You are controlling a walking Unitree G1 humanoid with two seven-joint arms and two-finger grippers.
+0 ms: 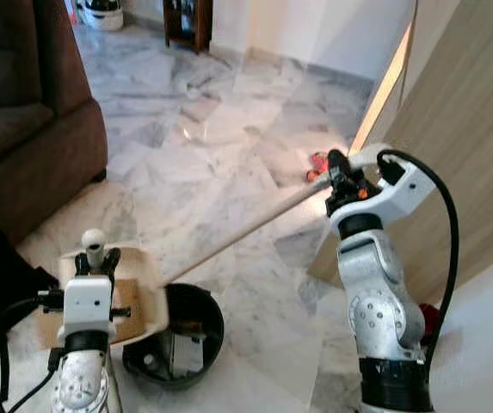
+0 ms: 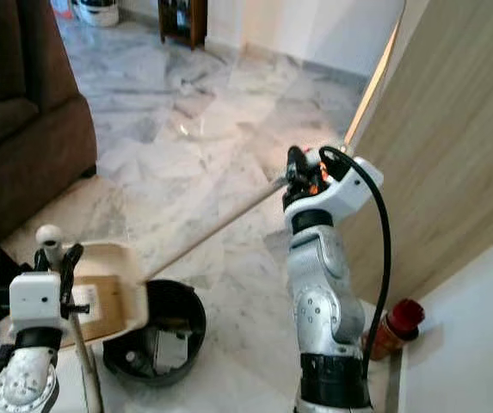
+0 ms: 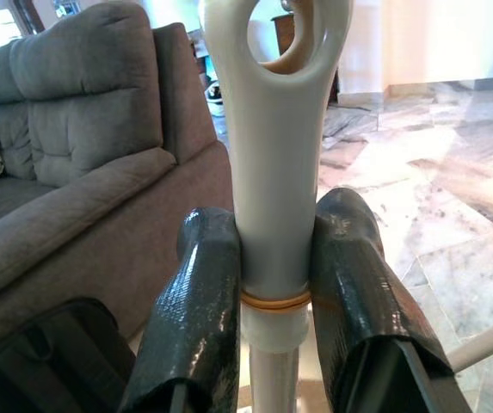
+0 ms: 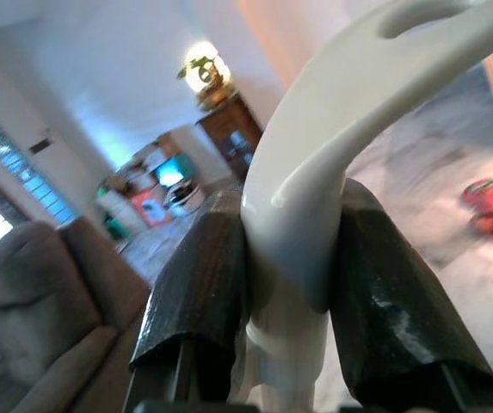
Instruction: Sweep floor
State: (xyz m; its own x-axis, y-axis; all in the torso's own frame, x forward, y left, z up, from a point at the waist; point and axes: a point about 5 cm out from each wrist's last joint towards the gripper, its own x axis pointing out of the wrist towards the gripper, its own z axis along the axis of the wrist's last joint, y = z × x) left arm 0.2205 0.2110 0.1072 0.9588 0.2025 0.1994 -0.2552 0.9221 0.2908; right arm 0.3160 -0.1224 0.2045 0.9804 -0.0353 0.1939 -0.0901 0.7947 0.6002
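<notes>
The left claw (image 3: 274, 284) is clenched on the cream broom handle (image 3: 274, 155) at near left, with the dustpan (image 1: 138, 297) tipped beside a black bin (image 1: 186, 335) on the marble floor (image 1: 212, 155). The right claw (image 4: 285, 284) grips the white top of the dustpan handle (image 4: 315, 172) at right, and the dustpan's pole (image 1: 246, 234) slants down leftward toward the pan. A brown sofa (image 1: 31, 112) stands far left; a wooden panel (image 1: 470, 129) rises at right.
</notes>
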